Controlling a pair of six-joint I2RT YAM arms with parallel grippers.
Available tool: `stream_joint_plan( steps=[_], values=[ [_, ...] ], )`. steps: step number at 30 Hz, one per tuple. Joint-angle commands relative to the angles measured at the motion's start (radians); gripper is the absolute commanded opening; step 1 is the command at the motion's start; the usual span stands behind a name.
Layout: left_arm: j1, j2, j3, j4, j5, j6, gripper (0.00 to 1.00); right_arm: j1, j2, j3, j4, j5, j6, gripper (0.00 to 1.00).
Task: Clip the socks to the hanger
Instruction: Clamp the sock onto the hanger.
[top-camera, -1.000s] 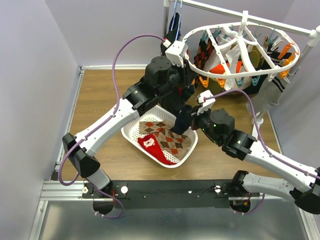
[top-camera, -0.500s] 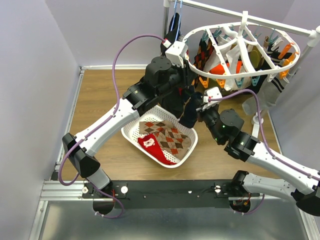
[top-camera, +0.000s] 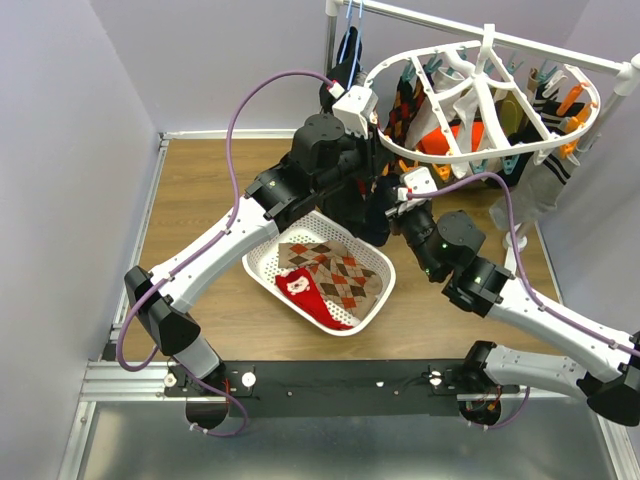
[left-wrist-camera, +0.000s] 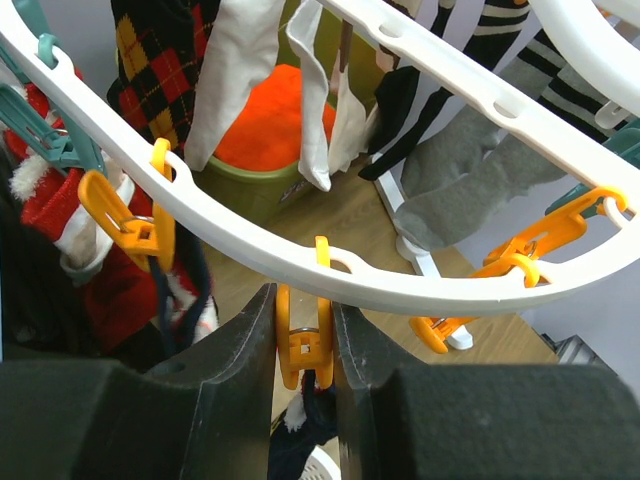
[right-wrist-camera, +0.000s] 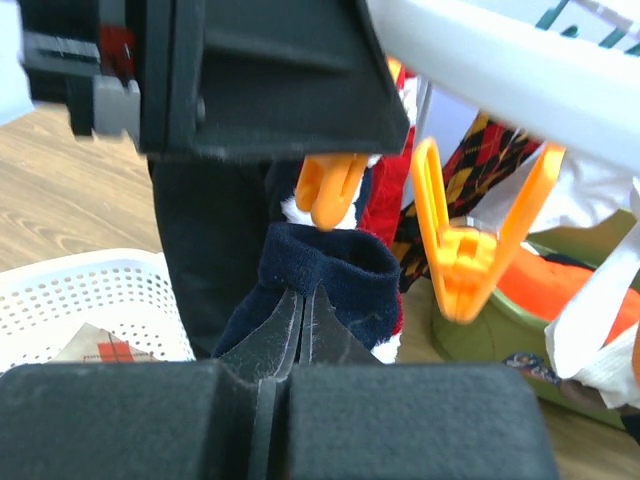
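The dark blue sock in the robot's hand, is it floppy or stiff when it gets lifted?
Probably floppy: the dark blue sock folds and sags around the right hand pinching it. It is likely light too, since a thin pinch at one edge seems enough to hold it up. Its fuzzy knit probably won't slip out easily.

Hanger overhead at rear right, one clip hanging from its rim clasped by the left gripper; just beneath that clip, the right gripper pinches a sock; in front and below, a basket on the table holds further socks.
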Motion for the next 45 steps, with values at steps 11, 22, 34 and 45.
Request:
stream_joint_plan(
  steps=[11,22,34,45],
  values=[
    [-0.004,0.019,0.040,-0.081,0.028,-0.008,0.00,-0.034,0.025,0.059,0.048,-0.045,-0.034,0.01],
    [-0.004,0.039,0.061,-0.107,0.028,0.002,0.00,-0.050,0.047,0.077,0.076,-0.056,-0.041,0.01],
    [-0.004,0.059,0.083,-0.125,0.014,0.013,0.00,-0.070,0.044,0.096,0.105,-0.068,-0.037,0.01],
    [-0.004,0.059,0.092,-0.130,-0.003,0.012,0.04,-0.073,0.053,0.119,0.073,-0.099,-0.014,0.01]
  ],
)
